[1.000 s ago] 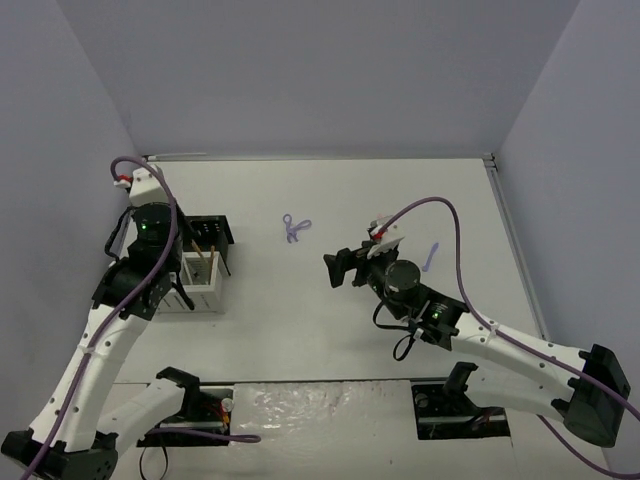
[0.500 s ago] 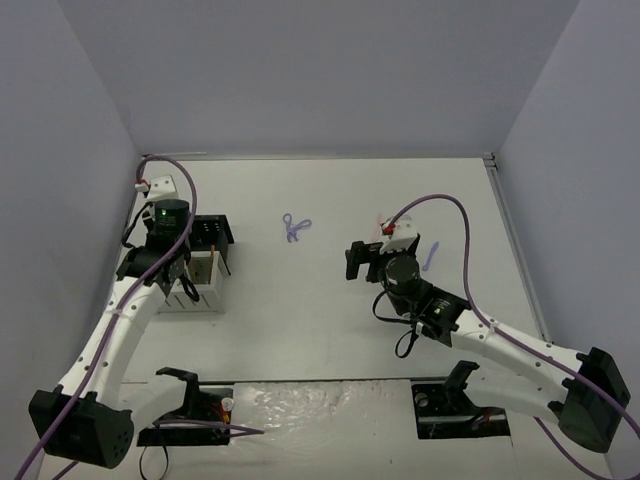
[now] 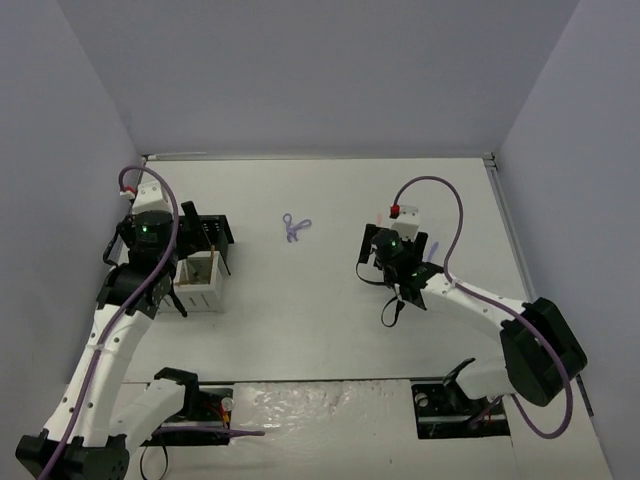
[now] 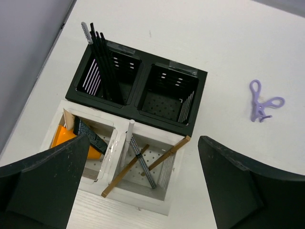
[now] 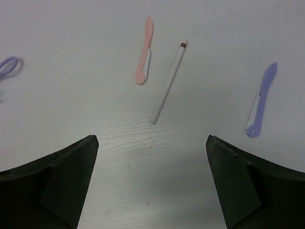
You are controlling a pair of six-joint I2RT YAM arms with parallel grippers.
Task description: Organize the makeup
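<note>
The big white counter [image 3: 330,300] holds a black-and-white plastic box with four slots [image 4: 136,90]. The left tool [image 4: 144,138] hangs over the box, and the right tool [image 5: 151,138] hangs over the counter further right; both are spread wide with nothing in them. Thin black pencils [image 4: 102,62] lean in the back left black slot, an orange tube [image 4: 66,136] sits in the front left white slot and two tan sticks [image 4: 126,174] lie in the front right white slot. A purple scissor-like tool [image 4: 262,101] lies on the counter well apart from the box, and a white pencil [image 5: 167,83] lies between a small pink tool [image 5: 145,52] and a small lilac tool [image 5: 261,100].
</note>
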